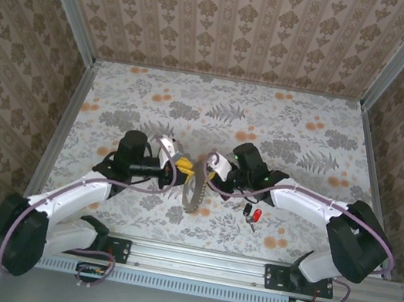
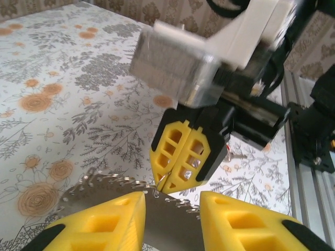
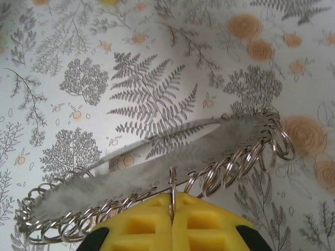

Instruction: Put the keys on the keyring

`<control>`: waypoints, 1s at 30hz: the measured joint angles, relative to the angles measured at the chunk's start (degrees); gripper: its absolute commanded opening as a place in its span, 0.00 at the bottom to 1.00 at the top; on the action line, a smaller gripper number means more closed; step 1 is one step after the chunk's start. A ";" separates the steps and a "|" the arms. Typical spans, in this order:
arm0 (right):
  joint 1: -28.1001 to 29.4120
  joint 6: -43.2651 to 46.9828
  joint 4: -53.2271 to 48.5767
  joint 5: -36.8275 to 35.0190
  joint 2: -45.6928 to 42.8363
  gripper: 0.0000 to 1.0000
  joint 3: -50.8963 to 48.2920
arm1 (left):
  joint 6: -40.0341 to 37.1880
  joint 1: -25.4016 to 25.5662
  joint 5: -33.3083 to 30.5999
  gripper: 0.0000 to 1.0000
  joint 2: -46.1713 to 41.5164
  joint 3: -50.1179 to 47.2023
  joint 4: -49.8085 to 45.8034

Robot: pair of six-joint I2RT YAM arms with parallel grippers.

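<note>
Step in hand, as I judge it: readying the keyring for threading, with no key picked up yet. On the floral-patterned table point(image 1: 195, 103) the two arms meet near the middle, gripper to gripper. The left gripper point(image 2: 172, 201) has its yellow fingers point(image 2: 104, 222) standing apart, the grey body of the keyring lying between and just beyond them; I cannot tell whether either pad touches it. The right gripper point(image 3: 171, 201) is closed, its fingertips pinched together on a single wire loop at the keyring's edge. The keyring point(image 1: 194, 193) sits between the two grippers, a little toward the near edge of the table, and seems lifted at the pinched side. It reads as a flat, grey, oval piece rimmed all round with many small silvery wire loops, which give it a toothed outline from above; in the right wrist view the loops are thin, shiny and closely spaced. Both keys lie on the table near the right arm, apart from the keyring: the black-headed key point(image 1: 248, 208) and just beside it the red-headed key point(image 1: 256, 217), both tiny. Next move, by my estimate: the left gripper must take a firm hold on the keyring so the right can let go and fetch a key. Main risk is the thin loop slipping out of the pinch.
</note>
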State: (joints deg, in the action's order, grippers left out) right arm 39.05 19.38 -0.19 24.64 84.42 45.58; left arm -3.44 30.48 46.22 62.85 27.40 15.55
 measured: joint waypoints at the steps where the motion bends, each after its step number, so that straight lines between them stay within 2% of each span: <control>1: 0.00 0.44 0.96 0.37 -0.31 0.00 -0.61 | -0.81 0.20 0.44 0.30 1.11 0.00 0.35; 13: -0.79 2.71 6.56 3.58 -1.97 0.00 -4.09 | -7.19 2.95 4.39 0.27 9.18 1.90 1.70; 22: -1.73 2.78 8.79 4.46 -1.99 0.00 -4.98 | -10.40 4.55 4.24 0.23 11.82 2.86 2.10; 30: -1.75 2.78 9.42 4.57 -2.03 0.00 -5.38 | -12.35 4.81 1.95 0.25 11.82 2.89 3.30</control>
State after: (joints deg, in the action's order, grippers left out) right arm 37.30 22.15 9.23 29.21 82.39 40.21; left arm -15.79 35.29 48.16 74.67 30.28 18.85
